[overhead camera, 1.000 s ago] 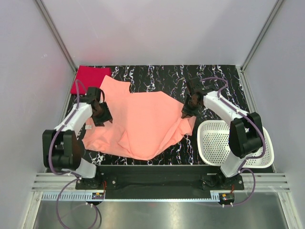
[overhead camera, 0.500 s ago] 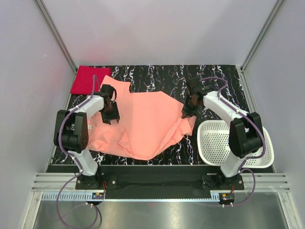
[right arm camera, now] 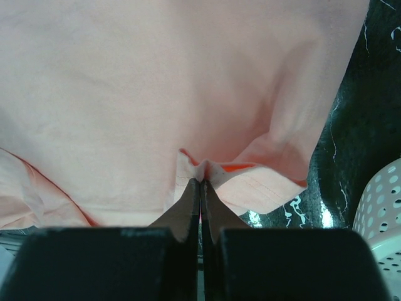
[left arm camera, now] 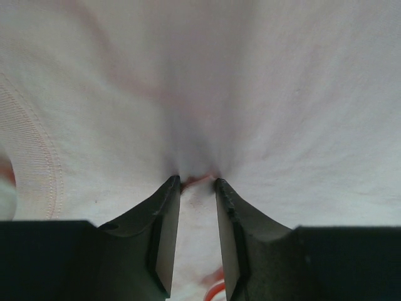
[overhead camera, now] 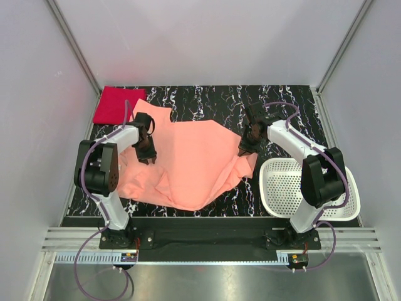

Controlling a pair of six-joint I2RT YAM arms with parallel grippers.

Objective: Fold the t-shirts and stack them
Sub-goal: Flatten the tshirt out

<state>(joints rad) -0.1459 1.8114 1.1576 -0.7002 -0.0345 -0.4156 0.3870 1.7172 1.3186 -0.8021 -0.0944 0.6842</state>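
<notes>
The salmon t-shirt (overhead camera: pixel 194 164) lies spread and rumpled across the middle of the black marbled table. The crimson t-shirt (overhead camera: pixel 118 104) lies as a neat folded rectangle at the back left corner. My left gripper (overhead camera: pixel 148 154) is pressed down on the salmon shirt's left part near the collar. In the left wrist view (left arm camera: pixel 198 182) its jaws stand a narrow gap apart with a fold of cloth pinched between them, and wrinkles run in to the tips. My right gripper (overhead camera: pixel 245 148) is shut on the shirt's right edge, and the right wrist view (right arm camera: pixel 201 179) shows the hem pinched at its tips.
The white perforated basket (overhead camera: pixel 351 188) stands at the front right beside the right arm, and its rim shows in the right wrist view (right arm camera: pixel 383 202). Grey walls close in the table on the left, back and right.
My left arm has swung right from the shirt's left edge onto the shirt near the collar. The right arm and the shirts have stayed put.
</notes>
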